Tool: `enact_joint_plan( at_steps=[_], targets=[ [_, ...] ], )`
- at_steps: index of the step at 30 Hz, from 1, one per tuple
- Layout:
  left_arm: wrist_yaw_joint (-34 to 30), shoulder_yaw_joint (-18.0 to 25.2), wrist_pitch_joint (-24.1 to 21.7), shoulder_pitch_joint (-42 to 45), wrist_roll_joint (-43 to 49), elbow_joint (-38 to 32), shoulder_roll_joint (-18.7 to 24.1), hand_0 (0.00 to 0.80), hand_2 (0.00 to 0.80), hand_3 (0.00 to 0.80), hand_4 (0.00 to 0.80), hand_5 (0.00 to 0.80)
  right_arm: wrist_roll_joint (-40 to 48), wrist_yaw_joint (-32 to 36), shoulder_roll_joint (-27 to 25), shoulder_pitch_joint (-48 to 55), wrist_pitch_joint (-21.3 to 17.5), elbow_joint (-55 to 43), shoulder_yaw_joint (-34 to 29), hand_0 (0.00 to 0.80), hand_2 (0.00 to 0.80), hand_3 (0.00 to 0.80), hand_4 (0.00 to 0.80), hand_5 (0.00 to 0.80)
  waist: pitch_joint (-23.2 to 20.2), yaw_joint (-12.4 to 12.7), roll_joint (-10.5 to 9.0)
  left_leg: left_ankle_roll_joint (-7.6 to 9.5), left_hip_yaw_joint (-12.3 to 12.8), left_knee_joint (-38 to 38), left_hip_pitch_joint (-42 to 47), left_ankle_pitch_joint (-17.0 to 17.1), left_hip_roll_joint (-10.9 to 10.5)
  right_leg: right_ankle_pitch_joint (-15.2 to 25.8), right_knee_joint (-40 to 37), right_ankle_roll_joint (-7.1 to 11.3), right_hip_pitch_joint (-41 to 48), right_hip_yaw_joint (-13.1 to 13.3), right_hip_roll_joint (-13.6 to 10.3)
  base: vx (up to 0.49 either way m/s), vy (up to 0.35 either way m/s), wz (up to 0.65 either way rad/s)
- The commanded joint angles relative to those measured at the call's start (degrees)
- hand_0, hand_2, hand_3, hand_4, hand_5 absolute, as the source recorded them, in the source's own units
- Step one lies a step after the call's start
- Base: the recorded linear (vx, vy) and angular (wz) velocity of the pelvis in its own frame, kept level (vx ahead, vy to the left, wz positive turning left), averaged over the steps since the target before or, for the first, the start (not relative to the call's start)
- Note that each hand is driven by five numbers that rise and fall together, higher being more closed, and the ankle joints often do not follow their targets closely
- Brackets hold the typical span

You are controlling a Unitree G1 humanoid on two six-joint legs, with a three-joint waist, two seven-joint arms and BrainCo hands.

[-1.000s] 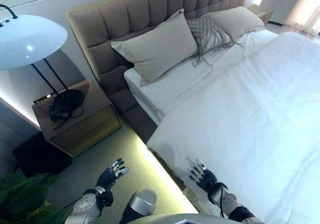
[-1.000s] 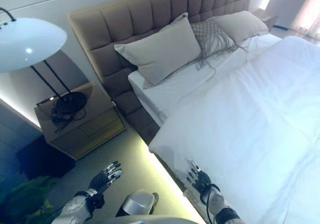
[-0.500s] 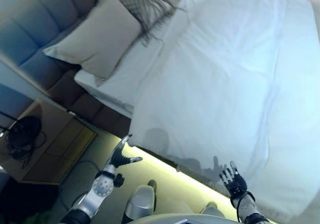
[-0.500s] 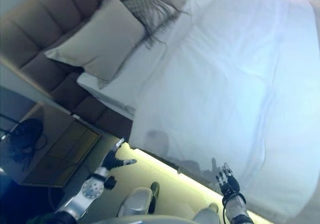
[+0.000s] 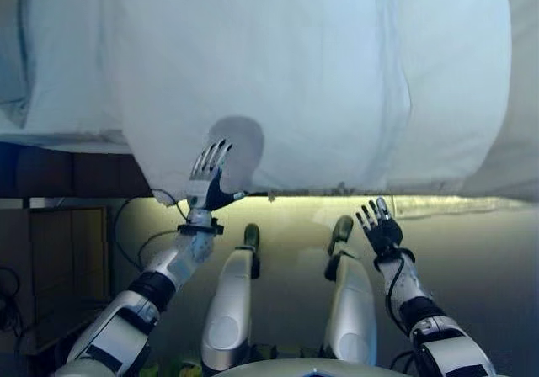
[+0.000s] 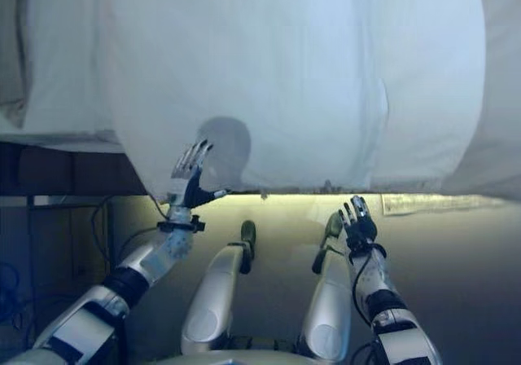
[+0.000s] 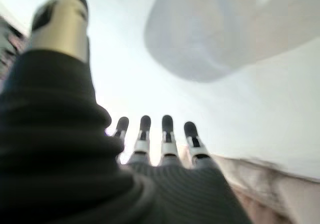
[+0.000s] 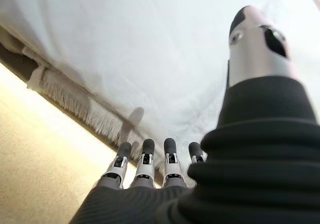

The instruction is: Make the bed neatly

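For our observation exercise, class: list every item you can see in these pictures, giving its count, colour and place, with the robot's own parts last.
White fabric duvet: one, white, draped over the bed, its edge hanging above the floor.
Wooden bedside cabinet: one, brown, beside the bed on the robot's left.
Floor: one, greenish-grey, lit along the bed's base.
Left hand: one, silver and dark, open, raised at the duvet's hanging edge.
Right hand: one, silver and dark, open, below the duvet's edge.

Duvet (image 5: 303, 74) (top and sides) cut off
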Motion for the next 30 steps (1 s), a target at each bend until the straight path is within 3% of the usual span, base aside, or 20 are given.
enact_joint_plan(
  at_steps=[1, 6, 16, 22, 30],
  targets=[
    [5.07, 2.18, 8.26, -0.28, 2.90, -1.31, 0.58, 0.000, 0.000, 0.000, 0.000, 0.000, 1.01, -2.74, -2.13, 1.38, -0.76, -8.05, 1.81, 0.000, 0.000, 0.000, 0.000, 0.000, 1.19, -0.12, 0.36, 1.91, -3.41, -2.73, -4.02, 8.28, -1.55, -1.04, 7.40, 4.10, -1.29, -0.94, 1.46, -0.039, 0.041, -0.01],
    [2.39, 2.41, 14.23, -2.18, 4.78, -0.74, 0.05, 0.000, 0.000, 0.000, 0.000, 0.000, 2.65, -4.91, -2.36, 1.93, 0.22, -13.21, 2.12, 0.000, 0.000, 0.000, 0.000, 0.000, 2.01, -1.12, 0.52, 2.17, -4.08, -2.53, -6.67, 9.36, -2.31, -0.49, 8.38, 4.45, -4.27, -0.49, 1.83, -0.017, 0.044, -0.07],
    [1.05, 1.85, 18.94, -7.77, 7.89, -0.30, 0.33, 0.000, 0.000, 0.000, 0.000, 0.000, 5.22, -8.54, -4.08, 3.08, -1.02, -18.30, 1.99, 0.000, 0.000, 0.000, 0.000, 0.000, 2.02, -3.08, 0.76, 2.06, -4.27, -0.88, -12.09, 9.75, -2.51, -0.12, 10.85, 5.06, -10.40, 0.91, 2.02, -0.003, 0.041, -0.14],
    [1.35, 1.86, 22.54, -11.73, 2.39, 0.63, -0.19, 0.000, 0.000, 0.000, 0.000, 0.000, 6.13, -7.52, -4.14, 3.36, -1.66, -20.43, 2.52, 0.000, 0.000, 0.000, 0.000, 0.000, 2.02, -4.14, -0.05, 1.64, -4.11, -0.23, -14.59, 9.80, -1.92, 0.55, 10.63, 5.34, -13.01, 1.52, 2.16, 0.004, -0.007, -0.04],
    [-3.45, 1.18, 29.02, -16.18, -0.12, 1.45, 0.12, 0.000, 0.000, 0.000, 0.000, 0.000, 6.03, -6.03, -4.77, 3.81, -2.58, -24.20, 3.60, 0.000, 0.000, 0.000, 0.000, 0.000, 2.02, -5.56, -0.75, 1.28, -3.56, 0.60, -16.68, 9.64, -1.60, 1.79, 9.85, 5.68, -15.18, 1.29, 1.49, 0.005, -0.012, -0.03]
  ],
)
